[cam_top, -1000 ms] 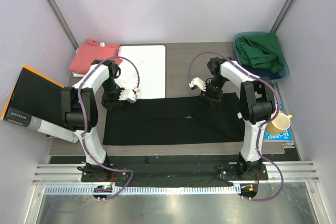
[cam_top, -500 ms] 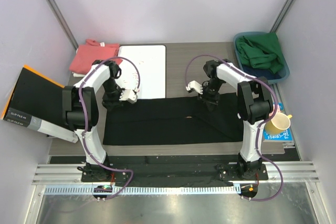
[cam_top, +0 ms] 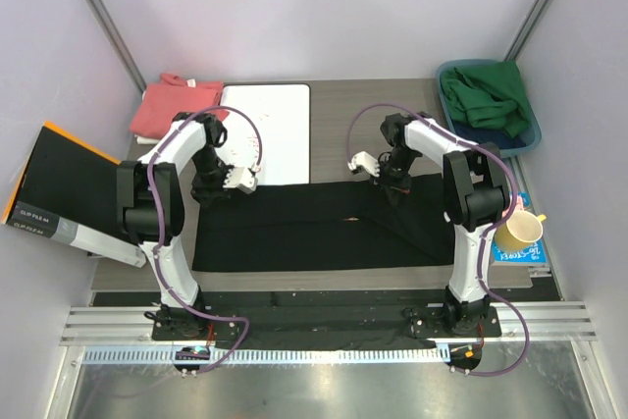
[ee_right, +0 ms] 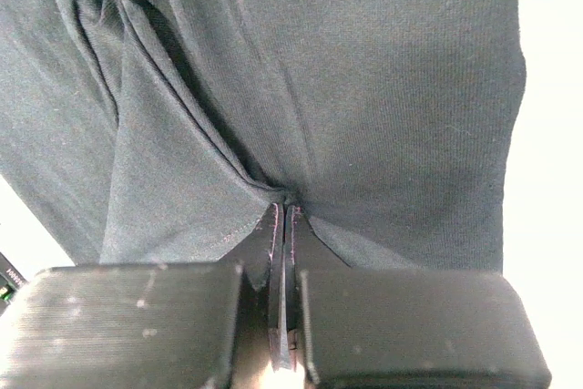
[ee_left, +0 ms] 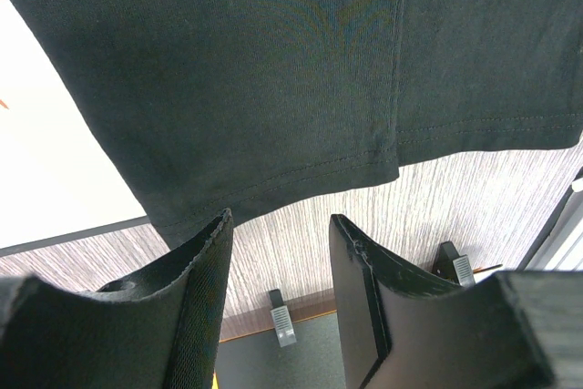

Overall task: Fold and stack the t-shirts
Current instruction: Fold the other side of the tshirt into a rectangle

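Pale booth walls close in a wood-grain table [cam_top: 373, 110]. Across its middle lies the black tee [cam_top: 294, 233], flattened into a long band with its print out of sight. The pink tee [cam_top: 162, 105] lies at the far left corner, well apart from it. The left gripper [ee_left: 278, 225] hangs over the band's far left hem, jaws apart and nothing between them. The right gripper [ee_right: 282, 216] is clamped tight on a pleat inside the far edge, with creases fanning out from the pinch. I'd judge the cloth light, limp and stretchy. It will sag and drag, so take it at hems and corners, both ends together.
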You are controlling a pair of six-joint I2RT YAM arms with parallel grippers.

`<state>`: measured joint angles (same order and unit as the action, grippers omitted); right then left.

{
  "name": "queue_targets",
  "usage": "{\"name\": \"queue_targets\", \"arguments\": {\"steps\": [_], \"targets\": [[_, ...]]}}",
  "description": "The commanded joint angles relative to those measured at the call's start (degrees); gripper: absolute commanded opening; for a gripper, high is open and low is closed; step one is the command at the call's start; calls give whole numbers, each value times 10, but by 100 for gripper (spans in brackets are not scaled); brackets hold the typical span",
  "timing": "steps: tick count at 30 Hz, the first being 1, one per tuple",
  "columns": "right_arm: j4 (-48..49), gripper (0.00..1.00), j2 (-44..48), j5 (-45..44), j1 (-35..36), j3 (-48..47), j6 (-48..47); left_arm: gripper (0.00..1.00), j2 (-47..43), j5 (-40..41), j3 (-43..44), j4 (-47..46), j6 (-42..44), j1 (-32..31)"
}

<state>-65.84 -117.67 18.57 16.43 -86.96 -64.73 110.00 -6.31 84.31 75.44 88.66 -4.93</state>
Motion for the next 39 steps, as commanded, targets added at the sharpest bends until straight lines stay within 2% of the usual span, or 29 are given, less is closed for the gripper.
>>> {"name": "queue_targets", "arguments": {"steps": [1,7,11,14,16,25,33,39], "targets": [[-53,1,23,9,7,-26,-9,47,0,-14,12,4,1,-4],[-120,4,45,16,24,-36,-11,47,0,-14,9,4,4,-9],[-126,13,64,10,33,-20,-4,47,0,-17,5,2,5,-14],[-118,4,72,12,35,-8,7,47,-2,-18,0,0,6,-19],[-112,1,82,13,37,3,13,47,-3,-20,-2,-1,7,-23],[-130,1,114,45,73,28,32,47,-4,-9,-1,8,19,-25],[-119,1,142,86,125,63,95,47,-3,1,5,18,34,-25],[-105,8,167,98,171,80,131,48,11,6,25,27,52,-25]]}}
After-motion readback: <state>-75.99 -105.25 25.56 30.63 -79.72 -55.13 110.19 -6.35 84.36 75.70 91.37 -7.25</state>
